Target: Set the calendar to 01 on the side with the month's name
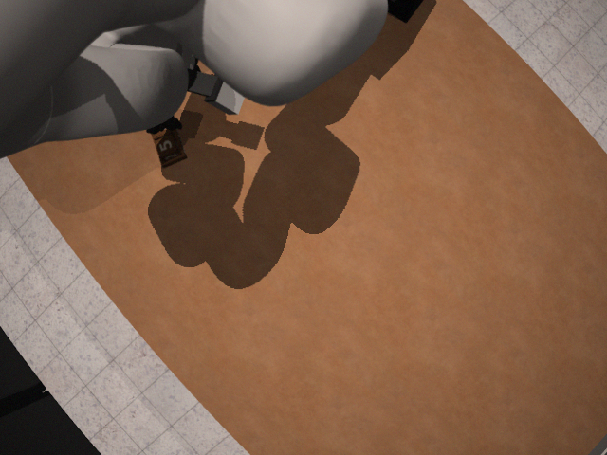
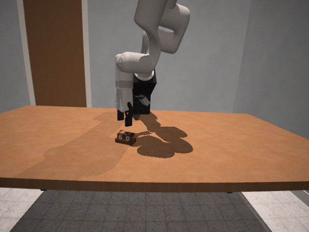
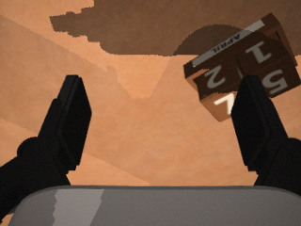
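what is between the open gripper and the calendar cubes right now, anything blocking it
Nothing visible. The gripper hangs open above the calendar with only air between them. In the wrist view the two cubes sit off toward one finger, not centred between the fingers, and nothing else stands near the tray.

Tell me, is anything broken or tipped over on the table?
Nothing stands out. The two number cubes sit side by side in their little tray, which lies flat on the table. The open gripper hangs above them, holding nothing.

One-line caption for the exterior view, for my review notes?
Open claw hovers above the block calendar on the wooden table, holding nothing.
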Tool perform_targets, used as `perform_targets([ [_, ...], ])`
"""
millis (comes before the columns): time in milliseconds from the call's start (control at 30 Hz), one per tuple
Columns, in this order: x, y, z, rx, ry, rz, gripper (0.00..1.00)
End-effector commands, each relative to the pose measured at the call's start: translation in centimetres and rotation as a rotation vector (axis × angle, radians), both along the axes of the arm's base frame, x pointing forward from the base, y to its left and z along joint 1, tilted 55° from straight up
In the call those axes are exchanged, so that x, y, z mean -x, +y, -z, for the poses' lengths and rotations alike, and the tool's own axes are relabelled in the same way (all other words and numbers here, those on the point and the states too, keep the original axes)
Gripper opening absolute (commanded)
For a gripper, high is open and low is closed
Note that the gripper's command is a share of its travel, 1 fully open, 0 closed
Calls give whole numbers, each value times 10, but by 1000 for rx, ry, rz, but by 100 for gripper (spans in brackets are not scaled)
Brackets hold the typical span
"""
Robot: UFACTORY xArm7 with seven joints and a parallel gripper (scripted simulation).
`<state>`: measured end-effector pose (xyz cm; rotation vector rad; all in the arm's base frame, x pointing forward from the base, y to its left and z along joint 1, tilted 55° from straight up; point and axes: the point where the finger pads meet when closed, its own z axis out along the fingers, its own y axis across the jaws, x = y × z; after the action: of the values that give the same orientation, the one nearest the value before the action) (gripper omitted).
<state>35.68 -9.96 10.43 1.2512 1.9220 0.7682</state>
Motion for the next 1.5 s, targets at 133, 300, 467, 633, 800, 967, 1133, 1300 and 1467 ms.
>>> perform_targets([
  [133, 0, 0, 0, 0, 0, 1, 100],
  [300, 0, 0, 0, 0, 0, 1, 100],
  [467, 0, 0, 0, 0, 0, 1, 100],
  [633, 0, 0, 0, 0, 0, 1, 100],
  [800, 0, 0, 0, 0, 0, 1, 100],
  [967, -1, 0, -3, 0, 0, 1, 100],
  [1133, -11, 3, -19, 0, 0, 1, 100],
  [1300, -13, 4, -22, 0, 0, 1, 100],
  [1467, -17, 6, -30, 0, 0, 1, 100],
])
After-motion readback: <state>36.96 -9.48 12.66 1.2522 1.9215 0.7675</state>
